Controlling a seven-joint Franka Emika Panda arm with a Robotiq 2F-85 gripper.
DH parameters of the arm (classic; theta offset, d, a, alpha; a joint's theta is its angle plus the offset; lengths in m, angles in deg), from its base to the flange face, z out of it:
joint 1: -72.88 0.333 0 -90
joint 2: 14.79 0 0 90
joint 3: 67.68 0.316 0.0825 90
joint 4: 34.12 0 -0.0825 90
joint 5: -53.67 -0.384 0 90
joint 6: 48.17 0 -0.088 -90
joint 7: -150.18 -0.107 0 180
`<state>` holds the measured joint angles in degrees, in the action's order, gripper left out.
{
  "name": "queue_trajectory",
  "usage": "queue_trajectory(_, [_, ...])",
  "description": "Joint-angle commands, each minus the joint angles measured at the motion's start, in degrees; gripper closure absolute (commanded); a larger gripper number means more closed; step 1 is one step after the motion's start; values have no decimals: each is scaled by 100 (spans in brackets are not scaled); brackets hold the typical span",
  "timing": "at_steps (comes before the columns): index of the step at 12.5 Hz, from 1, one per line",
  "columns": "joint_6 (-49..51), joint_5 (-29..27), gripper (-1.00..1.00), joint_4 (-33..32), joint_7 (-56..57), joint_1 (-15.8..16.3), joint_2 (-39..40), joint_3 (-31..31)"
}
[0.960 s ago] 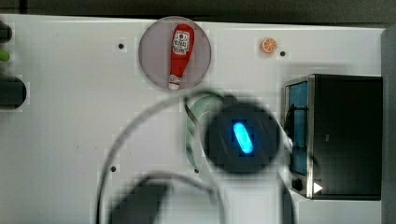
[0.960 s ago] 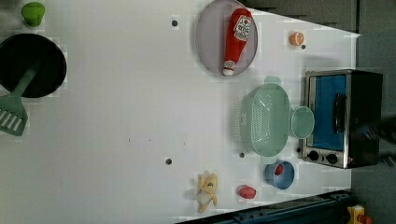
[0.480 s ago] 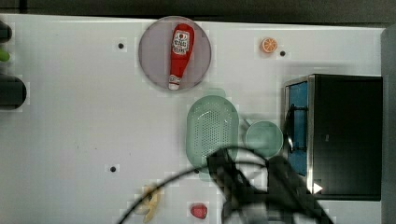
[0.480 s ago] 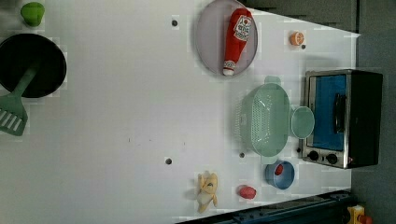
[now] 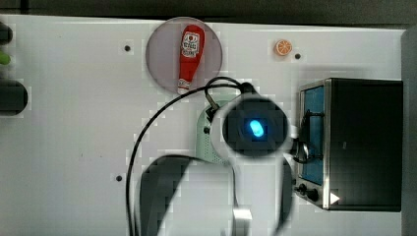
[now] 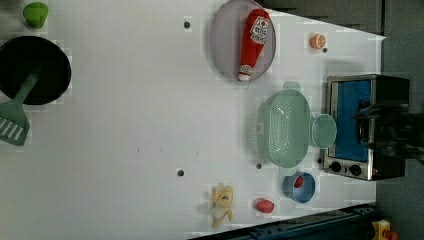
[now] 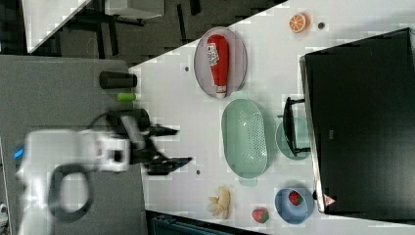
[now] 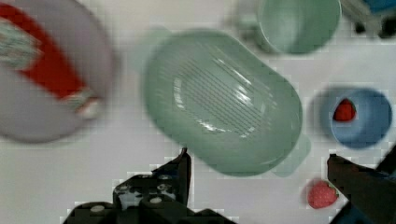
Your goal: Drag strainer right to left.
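Glossy plastic strainer (image 8: pixel 224 100) with perforated bottom lies on smooth white table (image 6: pixel 125 140).

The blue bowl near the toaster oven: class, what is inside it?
One red strawberry lies inside the blue bowl, toward one side. The rest of the bowl's floor looks bare. A second strawberry lies outside it on the table.

My work surface is a white tabletop (image 6: pixel 125 125) with small dark holes spaced across it, evenly lit and free of hard shadows. Beyond the tabletop's far edge in the right view I see a dark floor (image 7: pixel 161 34) and a pale furniture corner (image 7: pixel 49 17). A grey panel (image 7: pixel 63 98) adjoins the tabletop there. In the left view, a dark blue rail (image 6: pixel 310 231) borders the tabletop.
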<state>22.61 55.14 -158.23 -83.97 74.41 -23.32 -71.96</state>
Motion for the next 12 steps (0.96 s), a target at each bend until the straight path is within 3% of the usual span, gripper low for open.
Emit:
queue_trajectory(1, [-657,100,-100,-349,-1185,-30,437,96])
queue_trajectory(10, [-3837,100,-100,-1306,-3372,12,2307,266])
queue_trajectory(12, [-4364,100,-100,-1384,-3425,32,2704,338])
